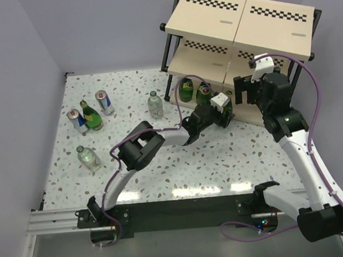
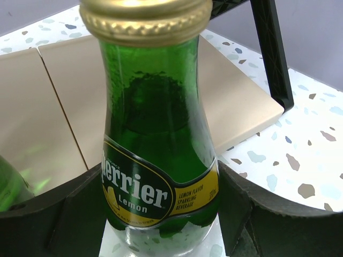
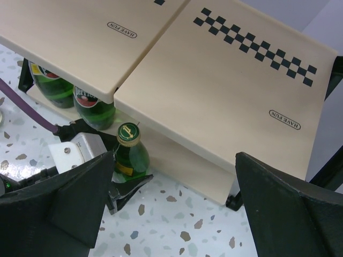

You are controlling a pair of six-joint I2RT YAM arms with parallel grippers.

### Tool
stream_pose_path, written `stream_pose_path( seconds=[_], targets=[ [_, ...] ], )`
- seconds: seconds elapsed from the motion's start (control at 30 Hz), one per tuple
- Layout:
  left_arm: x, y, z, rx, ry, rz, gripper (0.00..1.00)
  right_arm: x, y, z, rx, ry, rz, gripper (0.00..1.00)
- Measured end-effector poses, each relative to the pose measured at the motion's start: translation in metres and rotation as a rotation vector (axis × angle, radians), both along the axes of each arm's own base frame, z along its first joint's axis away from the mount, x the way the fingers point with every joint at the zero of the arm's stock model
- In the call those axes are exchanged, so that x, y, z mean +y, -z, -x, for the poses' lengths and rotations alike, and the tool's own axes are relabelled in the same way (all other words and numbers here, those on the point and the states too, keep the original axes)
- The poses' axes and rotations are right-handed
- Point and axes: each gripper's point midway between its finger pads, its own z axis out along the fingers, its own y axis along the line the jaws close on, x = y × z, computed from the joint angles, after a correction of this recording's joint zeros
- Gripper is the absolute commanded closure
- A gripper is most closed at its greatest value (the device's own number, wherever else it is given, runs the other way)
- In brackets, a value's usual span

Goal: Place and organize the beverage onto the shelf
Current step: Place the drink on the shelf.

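My left gripper is shut on a green glass bottle with a yellow label and gold cap, its black fingers pressed on both sides. The bottle is held upright over the table, just in front of the shelf's bottom board. Two more green bottles stand on that board to the left. My right gripper hangs open over the table in front of the shelf's right half, with nothing between its fingers.
On the left of the speckled table stand two blue-and-silver cans, a green bottle and two clear bottles. A black shelf leg rises at the far right end of the shelf.
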Motion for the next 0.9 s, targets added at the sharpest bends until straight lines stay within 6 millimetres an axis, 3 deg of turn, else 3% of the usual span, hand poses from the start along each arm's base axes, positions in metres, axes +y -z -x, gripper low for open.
stream_pose_path(
  seconds=[0.9],
  targets=[
    [-0.0008,-0.0027,-0.0005,-0.012,0.002,-0.001,1.0,0.0001,0.0063,0.0002,0.013,-0.001,0.002,0.01]
  ],
)
